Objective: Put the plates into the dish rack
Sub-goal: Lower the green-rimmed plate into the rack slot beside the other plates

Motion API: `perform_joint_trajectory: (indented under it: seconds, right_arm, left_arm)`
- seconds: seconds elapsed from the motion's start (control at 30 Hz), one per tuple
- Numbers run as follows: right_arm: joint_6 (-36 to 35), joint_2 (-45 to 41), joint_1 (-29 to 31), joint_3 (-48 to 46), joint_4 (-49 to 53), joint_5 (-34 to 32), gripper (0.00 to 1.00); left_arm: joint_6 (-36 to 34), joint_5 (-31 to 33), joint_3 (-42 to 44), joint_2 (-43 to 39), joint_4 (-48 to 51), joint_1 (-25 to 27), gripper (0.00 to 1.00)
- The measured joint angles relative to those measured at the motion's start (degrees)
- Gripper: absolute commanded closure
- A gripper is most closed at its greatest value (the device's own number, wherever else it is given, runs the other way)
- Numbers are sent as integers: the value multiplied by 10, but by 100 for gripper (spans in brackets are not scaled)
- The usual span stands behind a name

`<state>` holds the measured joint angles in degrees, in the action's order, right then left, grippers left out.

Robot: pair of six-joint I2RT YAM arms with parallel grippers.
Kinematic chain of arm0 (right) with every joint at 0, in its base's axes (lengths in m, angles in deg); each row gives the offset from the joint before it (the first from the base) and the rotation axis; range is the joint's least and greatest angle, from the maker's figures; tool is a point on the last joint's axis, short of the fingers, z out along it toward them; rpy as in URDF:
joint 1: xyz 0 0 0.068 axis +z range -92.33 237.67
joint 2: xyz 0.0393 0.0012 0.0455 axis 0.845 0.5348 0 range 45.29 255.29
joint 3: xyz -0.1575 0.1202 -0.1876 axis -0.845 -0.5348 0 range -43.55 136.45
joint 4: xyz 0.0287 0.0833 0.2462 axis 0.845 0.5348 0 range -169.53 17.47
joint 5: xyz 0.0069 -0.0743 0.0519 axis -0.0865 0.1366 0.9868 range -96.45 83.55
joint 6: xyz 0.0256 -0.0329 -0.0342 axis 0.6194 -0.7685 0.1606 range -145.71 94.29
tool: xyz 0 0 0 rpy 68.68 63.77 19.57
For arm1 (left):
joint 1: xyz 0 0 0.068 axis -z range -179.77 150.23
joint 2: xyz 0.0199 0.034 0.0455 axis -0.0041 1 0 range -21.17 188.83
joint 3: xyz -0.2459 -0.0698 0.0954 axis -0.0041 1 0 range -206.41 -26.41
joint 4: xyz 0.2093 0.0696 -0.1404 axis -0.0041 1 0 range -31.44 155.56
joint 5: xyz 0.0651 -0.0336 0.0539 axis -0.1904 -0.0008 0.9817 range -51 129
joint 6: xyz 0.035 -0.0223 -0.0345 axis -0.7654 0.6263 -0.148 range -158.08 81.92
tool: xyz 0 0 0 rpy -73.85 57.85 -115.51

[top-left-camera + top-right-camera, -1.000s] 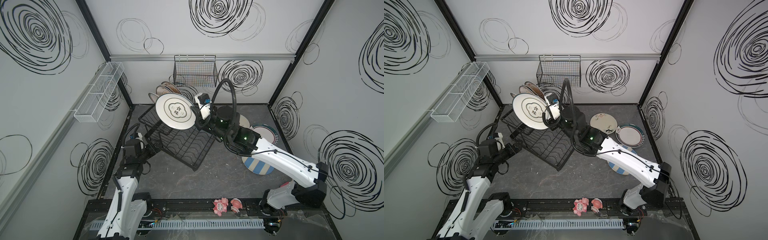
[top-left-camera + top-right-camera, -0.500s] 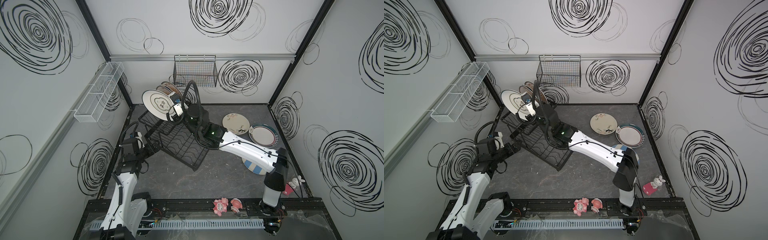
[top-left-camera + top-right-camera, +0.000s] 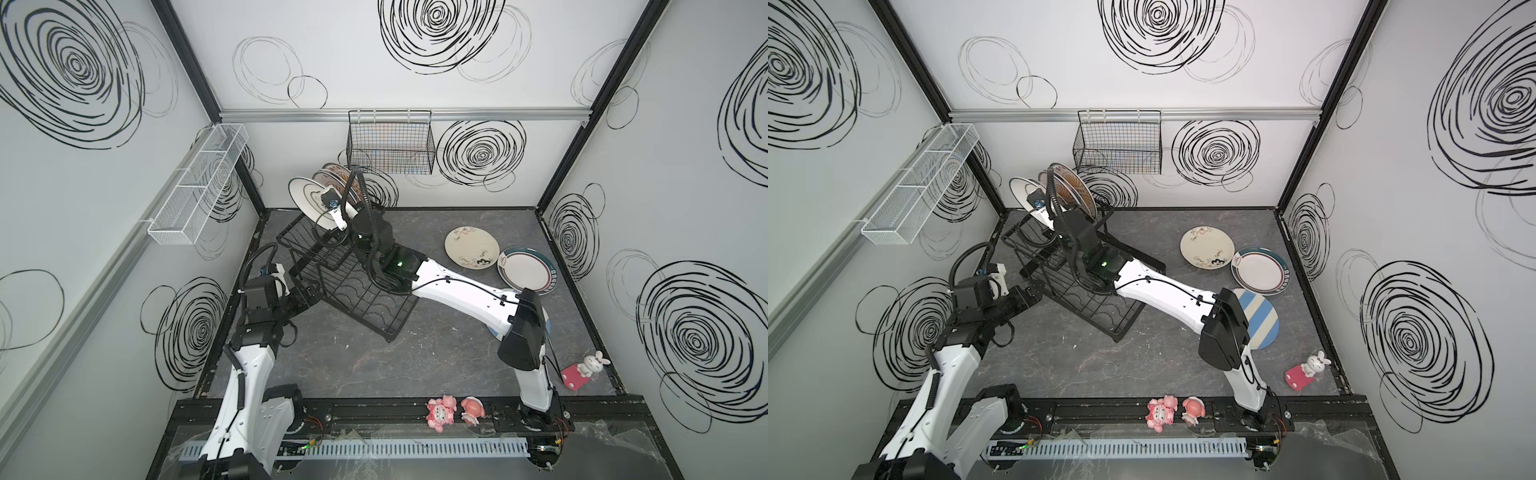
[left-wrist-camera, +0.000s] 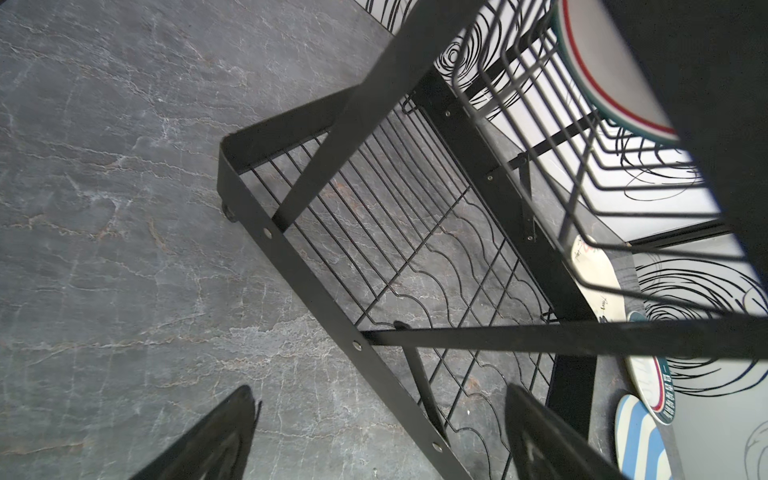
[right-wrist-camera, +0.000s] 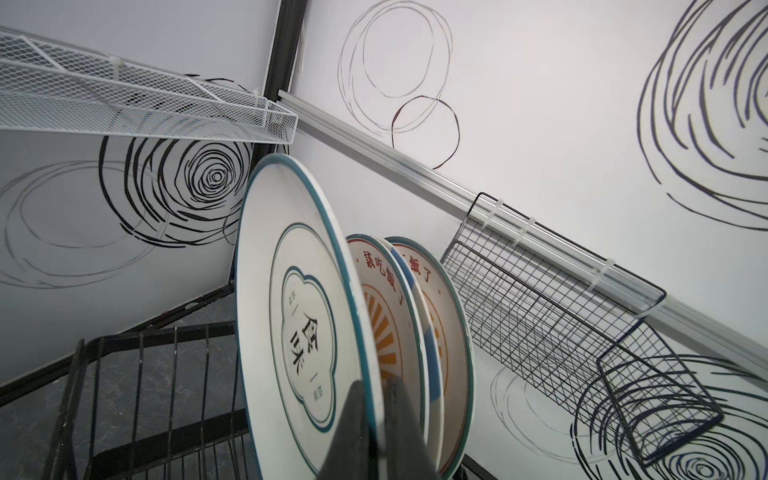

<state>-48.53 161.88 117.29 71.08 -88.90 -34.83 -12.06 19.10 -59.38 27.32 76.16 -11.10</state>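
The black wire dish rack (image 3: 365, 299) stands at the back left of the table. My right gripper (image 5: 374, 386) is shut on the rim of a white plate with a green medallion (image 5: 291, 311), held on edge over the rack's upper basket (image 3: 305, 195). Right behind it stand an orange sunburst plate (image 5: 388, 328), a blue-striped one and another orange one (image 5: 442, 332). My left gripper (image 4: 379, 392) is open, its fingers empty in the air above the rack's lower frame rail (image 4: 299, 270). A cream plate with drawings (image 3: 471, 248), a teal-rimmed plate (image 3: 527, 276) and a blue-striped plate (image 3: 1262, 318) lie flat at the right.
A boxy black grid basket (image 3: 390, 145) hangs on the back wall and a long white mesh basket (image 3: 199, 183) on the left wall. Pink figurines (image 3: 440, 411) sit at the front edge, and a bunny figurine (image 3: 586, 368) at the front right.
My right arm has swung the medallion plate left and back, from over the rack's middle to beside the plates standing in the upper basket. The left arm has hardly moved.
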Motion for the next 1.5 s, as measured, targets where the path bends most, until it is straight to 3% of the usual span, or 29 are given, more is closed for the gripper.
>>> perform_joint_trajectory:
  seconds: [1.0,1.5]
  right_arm:
    - [-71,5,-8,8,-33,-36,100]
    - [-90,5,-7,-32,-68,-38,100]
  left_arm:
    - [-1,-10,0,6,-2,-1,4]
    - [-1,-13,0,6,-2,-1,4]
